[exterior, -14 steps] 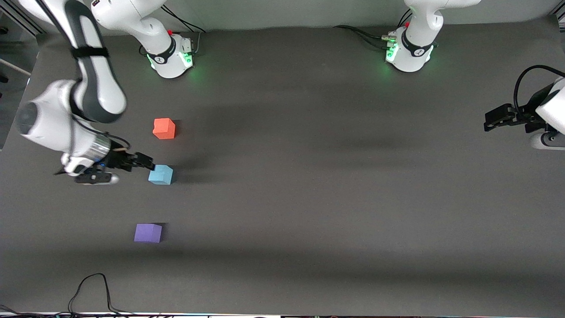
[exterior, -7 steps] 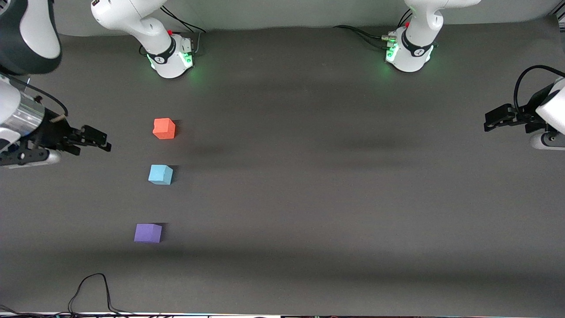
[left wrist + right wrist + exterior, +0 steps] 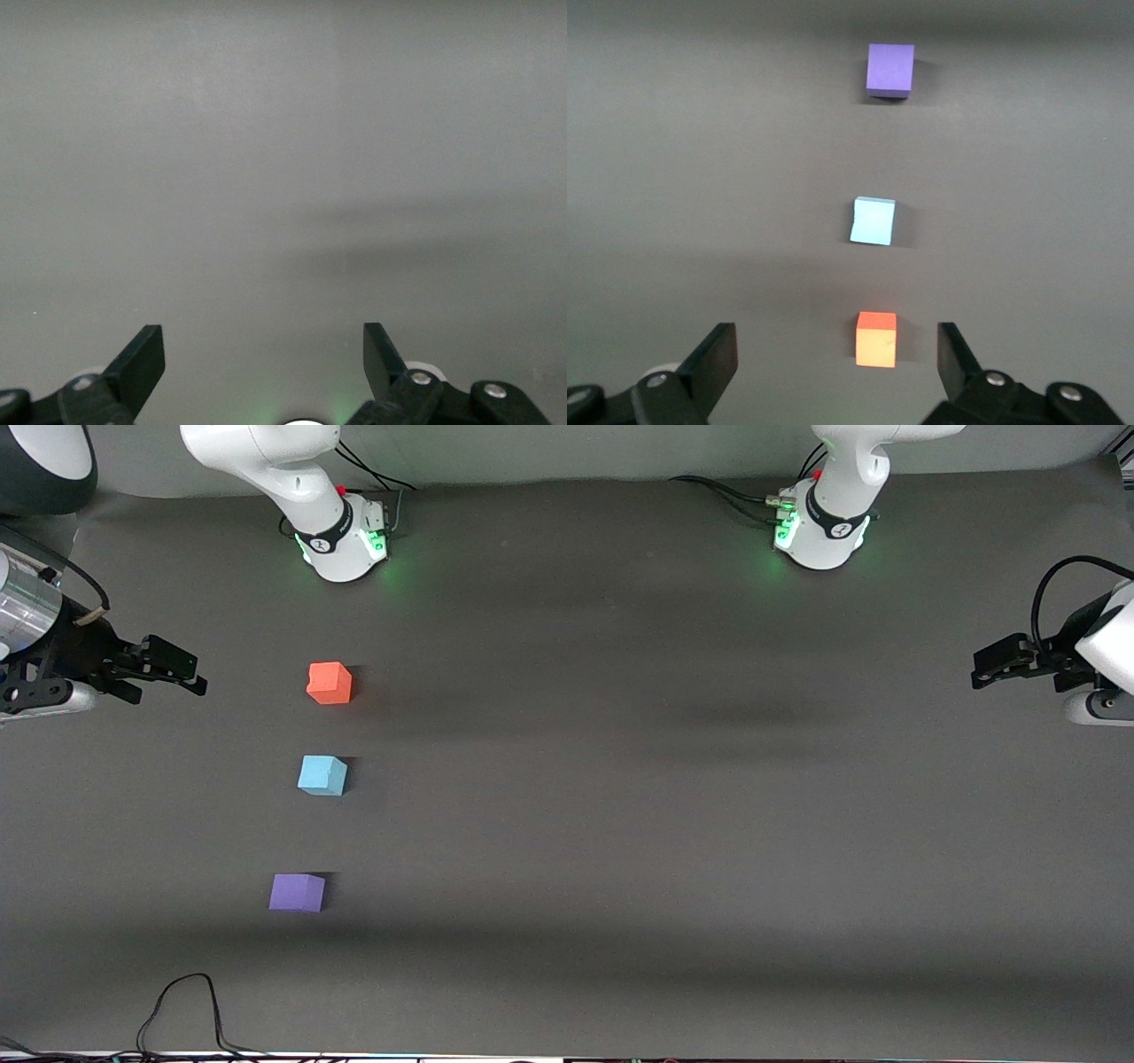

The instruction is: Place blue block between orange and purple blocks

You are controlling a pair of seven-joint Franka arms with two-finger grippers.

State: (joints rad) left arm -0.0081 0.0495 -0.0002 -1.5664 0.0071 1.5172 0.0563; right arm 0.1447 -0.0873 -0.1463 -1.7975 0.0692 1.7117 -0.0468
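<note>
The blue block (image 3: 322, 775) rests on the table between the orange block (image 3: 330, 683), which lies farther from the front camera, and the purple block (image 3: 297, 892), which lies nearer. In the right wrist view the three form a line: orange (image 3: 876, 338), blue (image 3: 873, 220), purple (image 3: 889, 69). My right gripper (image 3: 177, 670) is open and empty, raised at the right arm's end of the table, apart from the blocks. My left gripper (image 3: 985, 669) is open and empty, and its arm waits at the left arm's end. The left wrist view shows only its open gripper (image 3: 263, 350) over bare grey surface.
The dark grey table mat (image 3: 620, 779) spreads wide toward the left arm's end. The two arm bases (image 3: 341, 540) (image 3: 819, 531) stand along the table's edge farthest from the front camera. A black cable (image 3: 186, 1001) loops at the nearest edge.
My right gripper has drawn away from the blue block, rising toward the right arm's end of the table. The blue block stays in place. The left arm has not moved.
</note>
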